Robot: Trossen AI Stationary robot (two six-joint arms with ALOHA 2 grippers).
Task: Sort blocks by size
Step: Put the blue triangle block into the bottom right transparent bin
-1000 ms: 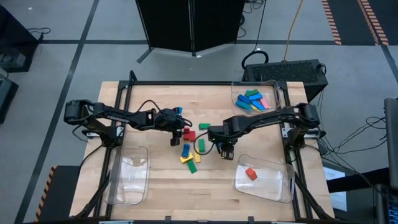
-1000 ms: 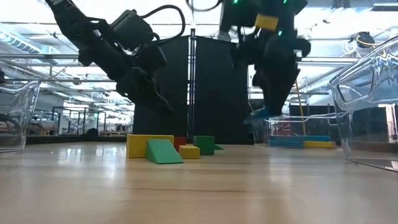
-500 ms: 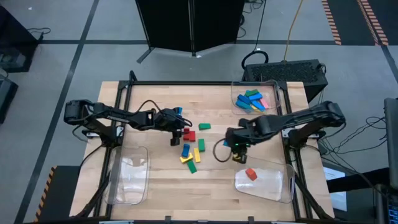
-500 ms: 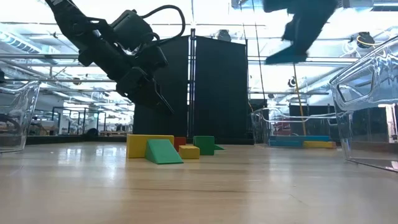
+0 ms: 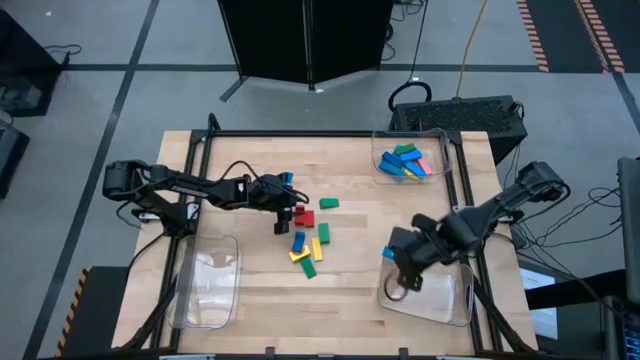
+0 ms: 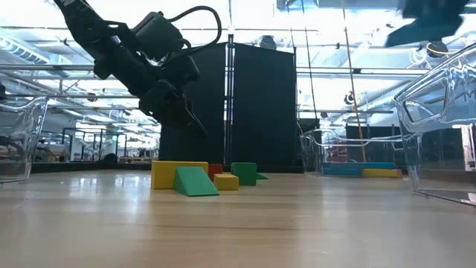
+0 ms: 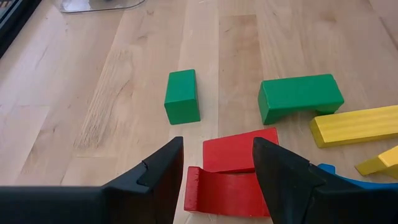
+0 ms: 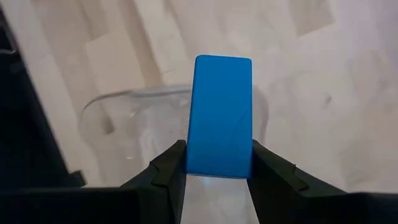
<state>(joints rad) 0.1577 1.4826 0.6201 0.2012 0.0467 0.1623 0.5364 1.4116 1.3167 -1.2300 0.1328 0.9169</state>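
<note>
Wooden table (image 5: 250, 310) | right fingers (image 8: 219, 169) pinch blue block (image 8: 220, 116), seen in wrist and high views | left fingers (image 7: 217, 171) spread

The wooden table (image 5: 250, 160) stands on a grey floor (image 5: 100, 90) crossed by dark seam lines; a tall black cabinet (image 5: 305, 40) rises just behind it; a black box (image 5: 470, 112) sits at the far right corner; an orange-and-black striped strip (image 5: 585, 30) marks the floor; cables (image 5: 575, 215) trail on the right; overhead, bright ceiling lights (image 6: 245, 33) glare above long rows of benches (image 6: 82, 145).
</note>
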